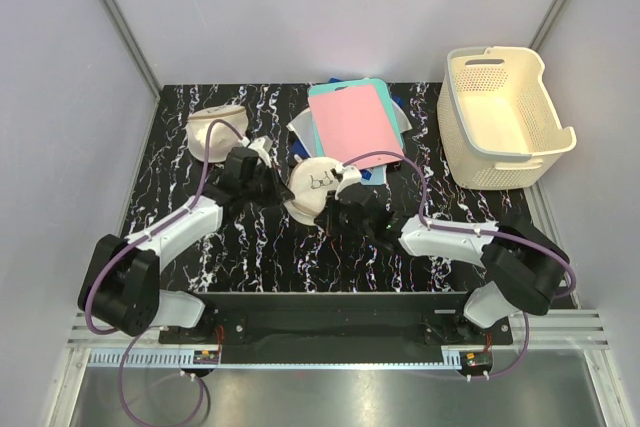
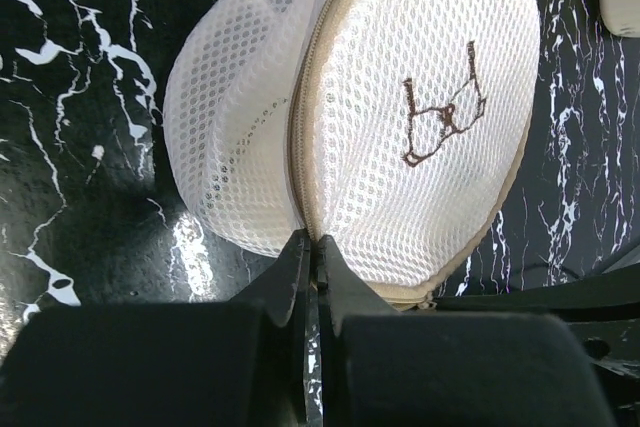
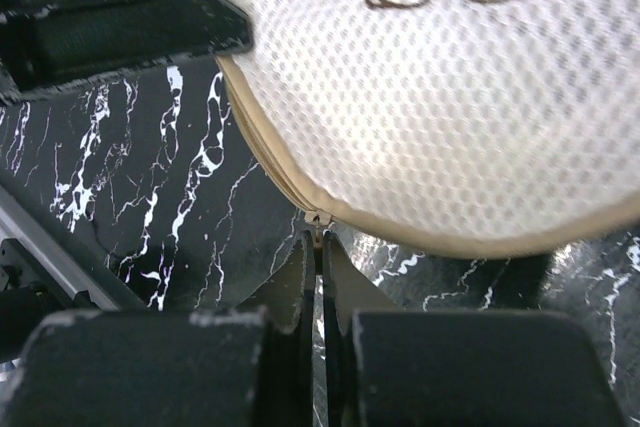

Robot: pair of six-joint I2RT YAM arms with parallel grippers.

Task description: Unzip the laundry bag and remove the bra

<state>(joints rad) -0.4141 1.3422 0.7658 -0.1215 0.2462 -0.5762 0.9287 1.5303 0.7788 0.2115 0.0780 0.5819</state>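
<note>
Two arms angle inward in the top view. The left gripper and right gripper flank the round cream mesh laundry bag at the centre of the black white-veined table.

Left wrist view: the fingers are pressed together, pinching the bag's zipper seam. A brown stitched bra outline marks its face.

Right wrist view: the fingertips pinch the metal zipper pull at the tan rim.
</note>
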